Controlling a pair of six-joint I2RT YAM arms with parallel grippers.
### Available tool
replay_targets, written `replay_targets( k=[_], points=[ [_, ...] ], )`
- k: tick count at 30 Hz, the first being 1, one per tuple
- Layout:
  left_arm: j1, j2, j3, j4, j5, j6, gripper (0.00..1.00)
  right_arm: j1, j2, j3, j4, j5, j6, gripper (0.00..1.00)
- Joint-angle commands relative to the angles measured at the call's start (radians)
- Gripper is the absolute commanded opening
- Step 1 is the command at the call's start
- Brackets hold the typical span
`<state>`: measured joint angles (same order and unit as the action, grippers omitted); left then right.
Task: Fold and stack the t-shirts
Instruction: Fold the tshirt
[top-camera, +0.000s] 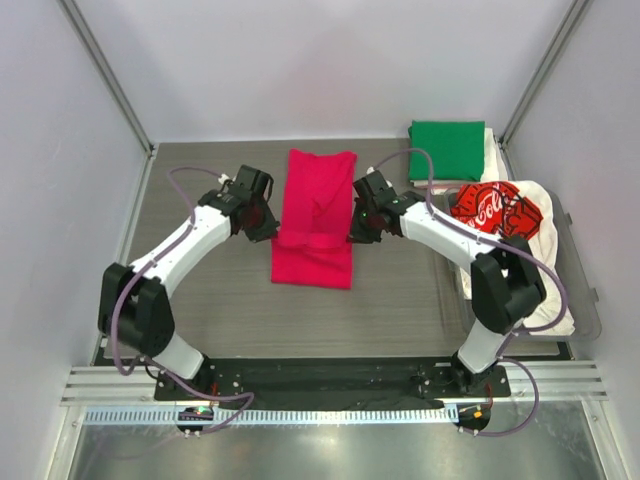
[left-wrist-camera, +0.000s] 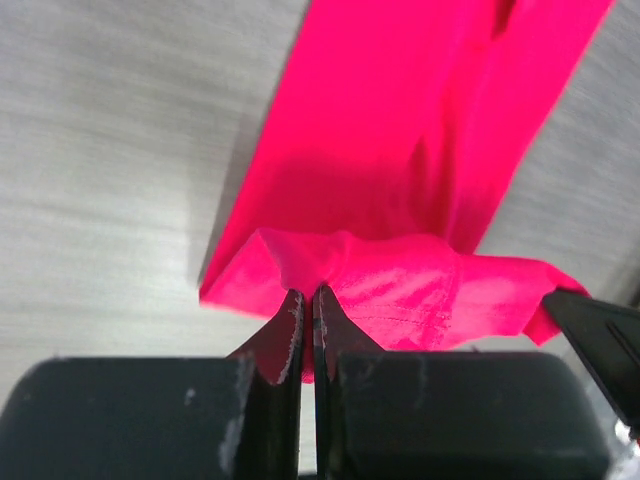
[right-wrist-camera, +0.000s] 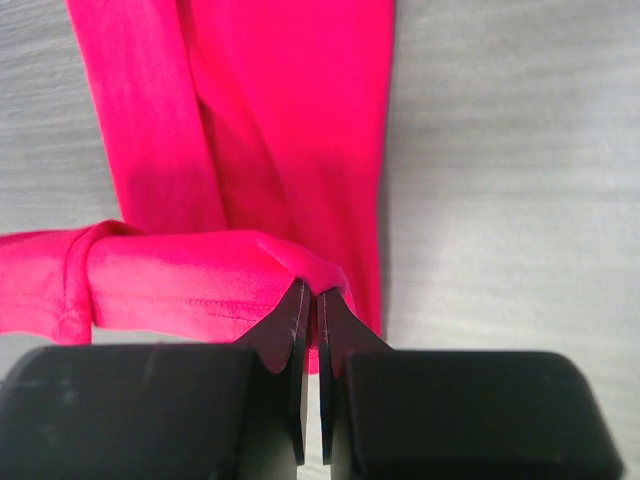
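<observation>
The magenta-red t-shirt (top-camera: 314, 210) lies in the middle of the table (top-camera: 220, 300), folded into a long strip that runs away from our arm bases. We hold it from both sides. Our left gripper (top-camera: 264, 222) sits at its left edge and our right gripper (top-camera: 357, 226) at its right edge, about halfway along the strip.

In the left wrist view our fingertips (left-wrist-camera: 290, 330) are pressed together with a pinch of the pink cloth between them. The right wrist view shows the same: those fingertips (right-wrist-camera: 292, 322) are clamped on a hemmed fold. Between the two grips a doubled band of cloth crosses the strip from side to side, lying over the layer below. A dark part at the right edge of the left wrist view touches the far end of that band; we cannot tell for sure what it is.

Around us, the green t-shirt (top-camera: 447, 150) sits folded square at the far right corner, on top of folded pale shirts (top-camera: 491, 150). Nearer, the white t-shirt (top-camera: 497, 208) with its red-black print lies crumpled on the right side, on more pale cloth in a clear tray (top-camera: 586, 290). Both piles are well apart from the pink strip. Our right arm (top-camera: 445, 235) reaches across the left edge of the crumpled pile and hides part of it.
</observation>
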<state>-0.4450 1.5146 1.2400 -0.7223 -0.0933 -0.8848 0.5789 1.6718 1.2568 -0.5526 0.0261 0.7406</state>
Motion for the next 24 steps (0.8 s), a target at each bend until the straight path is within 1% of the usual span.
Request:
replay_targets(
  k=[1, 8, 9, 12, 13, 14, 15, 16, 17, 19, 20, 21, 22, 23, 24],
  points=[
    [0.038, 0.076, 0.085, 0.052, 0.052, 0.059, 0.0, -0.033, 0.063, 0.095, -0.004, -0.06, -0.082, 0.01],
    [0.083, 0.277, 0.217, 0.061, 0.089, 0.092, 0.0, -0.077, 0.175, 0.176, -0.004, -0.098, -0.106, 0.01],
    [0.088, 0.297, 0.231, 0.061, 0.121, 0.092, 0.0, -0.08, 0.189, 0.193, -0.004, -0.101, -0.104, 0.01],
    [0.098, 0.377, 0.279, 0.064, 0.156, 0.098, 0.0, -0.091, 0.242, 0.229, -0.004, -0.115, -0.11, 0.01],
    [0.1, 0.419, 0.311, 0.064, 0.177, 0.109, 0.02, -0.099, 0.274, 0.242, -0.006, -0.124, -0.112, 0.01],
    [0.104, 0.439, 0.329, 0.063, 0.187, 0.116, 0.06, -0.102, 0.29, 0.257, -0.006, -0.13, -0.115, 0.04],
    [0.111, 0.464, 0.352, 0.058, 0.202, 0.122, 0.11, -0.109, 0.305, 0.292, -0.004, -0.135, -0.118, 0.09],
    [0.115, 0.508, 0.386, 0.046, 0.217, 0.127, 0.23, -0.122, 0.325, 0.317, -0.009, -0.15, -0.119, 0.18],
    [0.127, 0.538, 0.46, 0.011, 0.239, 0.133, 0.31, -0.132, 0.36, 0.344, -0.012, -0.161, -0.121, 0.32],
    [0.149, 0.591, 0.577, -0.041, 0.254, 0.148, 0.44, -0.152, 0.41, 0.476, -0.055, -0.176, -0.132, 0.45],
    [0.158, 0.66, 0.73, -0.134, 0.256, 0.162, 0.45, -0.171, 0.464, 0.539, -0.09, -0.178, -0.138, 0.47],
    [0.166, 0.689, 0.809, -0.188, 0.262, 0.173, 0.46, -0.174, 0.485, 0.67, -0.172, -0.175, -0.142, 0.48],
    [0.183, 0.722, 0.884, -0.244, 0.27, 0.182, 0.47, -0.178, 0.502, 0.731, -0.209, -0.169, -0.155, 0.49],
    [0.19, 0.755, 0.967, -0.352, 0.274, 0.191, 0.46, -0.18, 0.511, 0.781, -0.245, -0.16, -0.156, 0.49],
    [0.193, 0.756, 1.063, -0.391, 0.273, 0.214, 0.47, -0.174, 0.499, 0.832, -0.269, -0.157, -0.156, 0.49]
  ],
)
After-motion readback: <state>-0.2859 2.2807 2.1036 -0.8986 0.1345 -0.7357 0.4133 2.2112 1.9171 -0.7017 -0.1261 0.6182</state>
